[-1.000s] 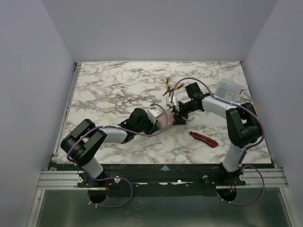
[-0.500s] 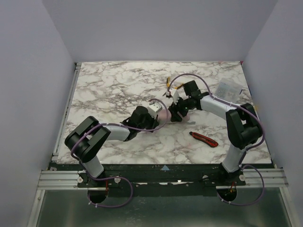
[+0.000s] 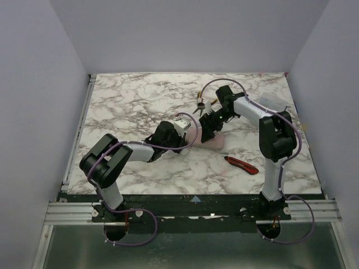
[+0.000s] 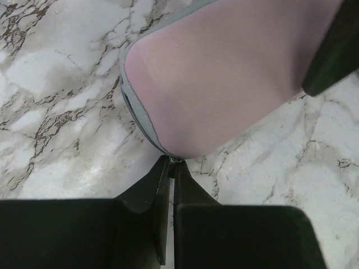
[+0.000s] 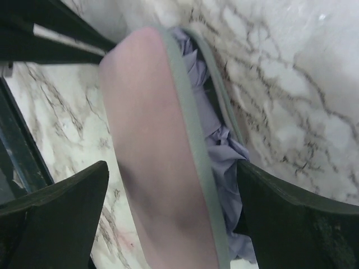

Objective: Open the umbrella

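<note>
Pink case (image 4: 213,73) | left claw (image 4: 173,168) together at its zip — perhaps gripping | right claw (image 5: 168,179) spread, straddling it

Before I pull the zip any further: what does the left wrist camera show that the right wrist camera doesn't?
Left wrist only: the left gripper shut at the case's rounded end, seemingly pinching the zip tab.
Right wrist only: the zip gaping, lavender umbrella fabric inside, and the right gripper open, straddling the case.
Both: the pink case lying on the marble table.
</note>
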